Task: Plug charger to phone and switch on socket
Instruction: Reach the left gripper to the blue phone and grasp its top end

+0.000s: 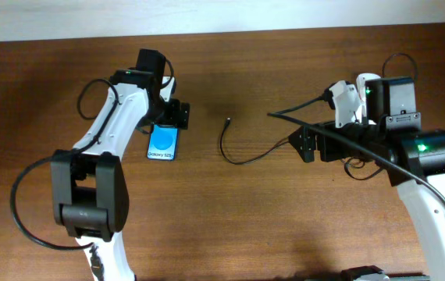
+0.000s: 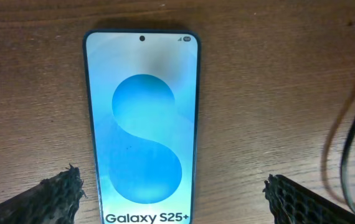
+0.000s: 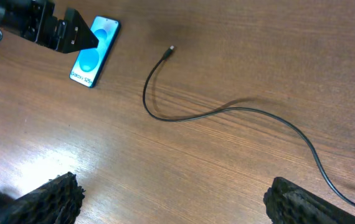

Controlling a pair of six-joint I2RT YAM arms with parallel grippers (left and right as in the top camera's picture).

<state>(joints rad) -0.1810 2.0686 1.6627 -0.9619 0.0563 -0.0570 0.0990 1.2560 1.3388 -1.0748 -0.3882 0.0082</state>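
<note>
Overhead: top-down, far. Left wrist: close over phone (image 2: 141,124). Right wrist: farther, seemingly oblique; phone shared at 10 o'clock.

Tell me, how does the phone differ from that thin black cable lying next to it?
The phone is a flat, stiff rectangle with a bright blue lit screen; the charger is a thin black line that curves loosely. The left gripper hangs over the phone, while the charger's tip lies free in the middle. Both rest flat on the wooden table, apart and not plugged together.
</note>
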